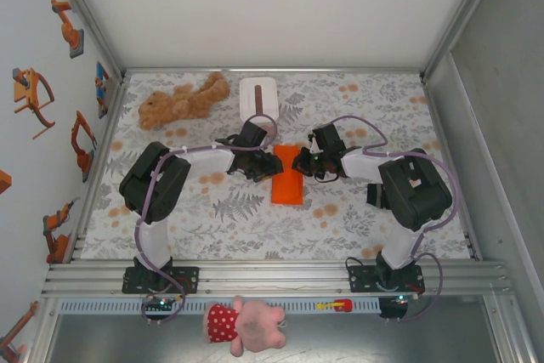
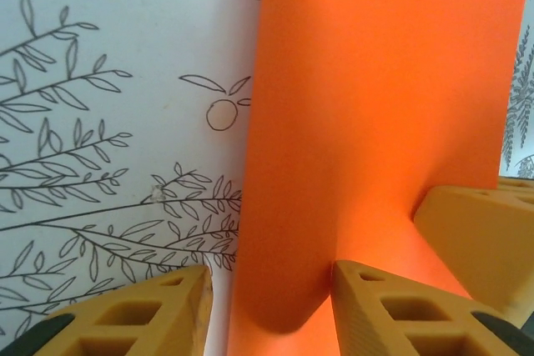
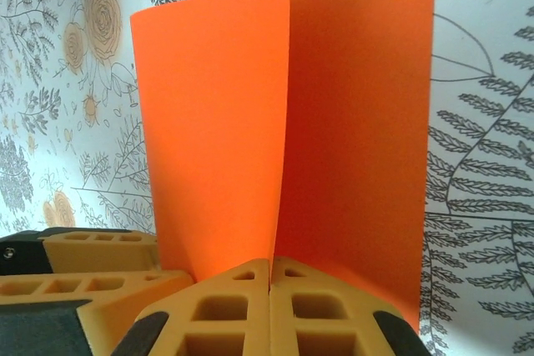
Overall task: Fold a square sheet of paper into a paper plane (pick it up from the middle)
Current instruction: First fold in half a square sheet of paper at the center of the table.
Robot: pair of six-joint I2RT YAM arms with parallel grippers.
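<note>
The square sheet of paper [image 1: 287,178], bent into two orange flaps, is at the middle of the floral table [image 1: 357,218] between both arms. The right gripper [image 3: 269,283] is pinched tight on the edge where the flaps meet. The left gripper [image 2: 269,293] stands partly open around the rounded fold, one finger touching it.

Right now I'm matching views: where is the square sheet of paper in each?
Top external: square sheet of paper mid-frame.
Left wrist: paper in right half, reaching into the left gripper.
Right wrist: paper centre, upright, pinched by the right gripper.
Shared landmark: leaf-print tablecloth.
</note>
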